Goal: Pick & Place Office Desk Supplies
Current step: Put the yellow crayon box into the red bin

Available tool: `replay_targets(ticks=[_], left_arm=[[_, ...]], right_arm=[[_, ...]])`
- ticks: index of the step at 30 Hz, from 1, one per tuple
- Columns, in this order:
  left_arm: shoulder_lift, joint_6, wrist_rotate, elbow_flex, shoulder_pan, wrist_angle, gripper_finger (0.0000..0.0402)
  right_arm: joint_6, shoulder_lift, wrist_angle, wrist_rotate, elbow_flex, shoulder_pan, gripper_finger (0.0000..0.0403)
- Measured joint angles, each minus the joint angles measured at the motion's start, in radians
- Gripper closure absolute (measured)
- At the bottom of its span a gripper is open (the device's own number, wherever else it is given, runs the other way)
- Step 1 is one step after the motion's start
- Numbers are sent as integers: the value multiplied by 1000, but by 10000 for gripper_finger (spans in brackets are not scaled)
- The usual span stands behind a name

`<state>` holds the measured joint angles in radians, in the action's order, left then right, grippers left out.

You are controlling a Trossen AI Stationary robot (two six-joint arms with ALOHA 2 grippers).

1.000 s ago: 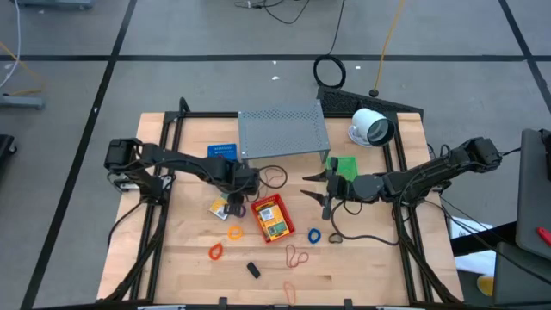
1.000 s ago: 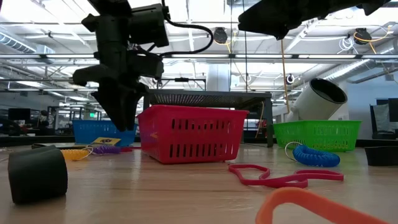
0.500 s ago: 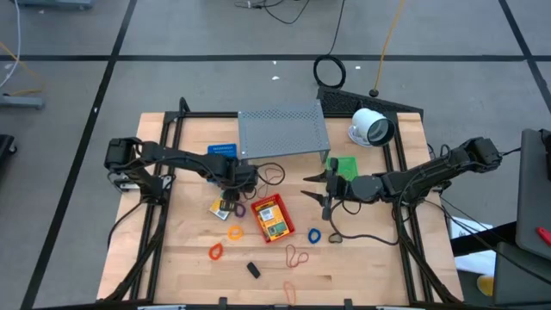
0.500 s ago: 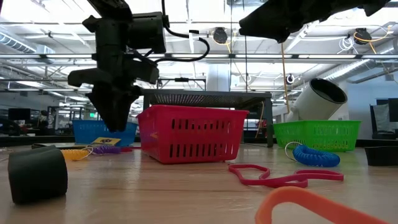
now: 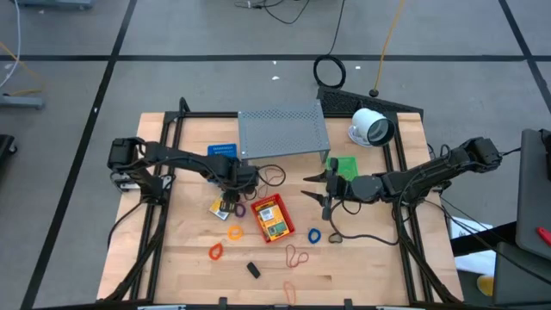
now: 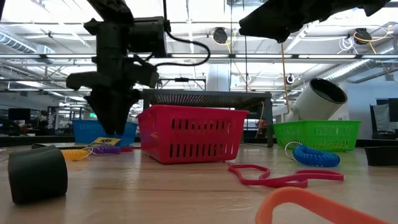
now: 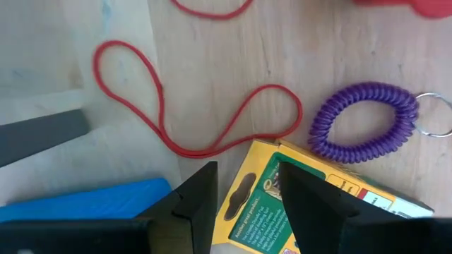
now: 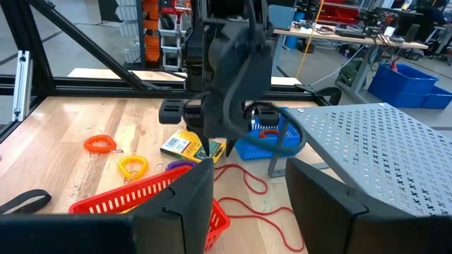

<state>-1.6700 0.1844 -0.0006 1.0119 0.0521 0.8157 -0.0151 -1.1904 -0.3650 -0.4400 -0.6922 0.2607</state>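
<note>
The yellow packet [image 7: 282, 204] with its green label lay flat on the tabletop [image 5: 362, 258], left of the middle and well in from every edge, with a purple coiled loop [image 7: 364, 123] just beside one of its corners and a thin red rubber-band loop [image 7: 205, 120] curling close by. Printed text showed on the green face; the card looked flat and thin, so it would likely need pinching by its edges.

Directly above it hung the left gripper [image 7: 244, 201], its fingers parted and empty, straddling the packet's far end without touching it. The step in hand looked like the approach for a pick: the next move would call for lowering until the fingers bracket the packet, then closing on it and carrying it to a basket.

A red basket [image 5: 273, 218] stood just right of the packet, a blue basket [image 5: 222, 151] toward the far edge. The right gripper [image 5: 325, 191] waited right of the middle, beside the green basket [image 5: 344, 165], fingers apart and holding nothing.
</note>
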Motion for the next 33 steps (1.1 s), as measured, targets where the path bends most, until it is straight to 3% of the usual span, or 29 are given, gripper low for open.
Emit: replay_targets(ticks=[16, 19, 24, 33], left_arm=[[-33, 46, 44, 0, 0, 70, 248], [-33, 52, 45, 0, 0, 77, 285], [-33, 58, 34, 0, 0, 78, 388], [-32, 21, 18, 0, -17, 83, 399]], right_arm=[[0, 0, -3, 0, 0, 0, 236], [-3, 0, -3, 0, 0, 0, 236], [-11, 0, -3, 0, 0, 0, 236], [-11, 0, -4, 0, 0, 0, 236]])
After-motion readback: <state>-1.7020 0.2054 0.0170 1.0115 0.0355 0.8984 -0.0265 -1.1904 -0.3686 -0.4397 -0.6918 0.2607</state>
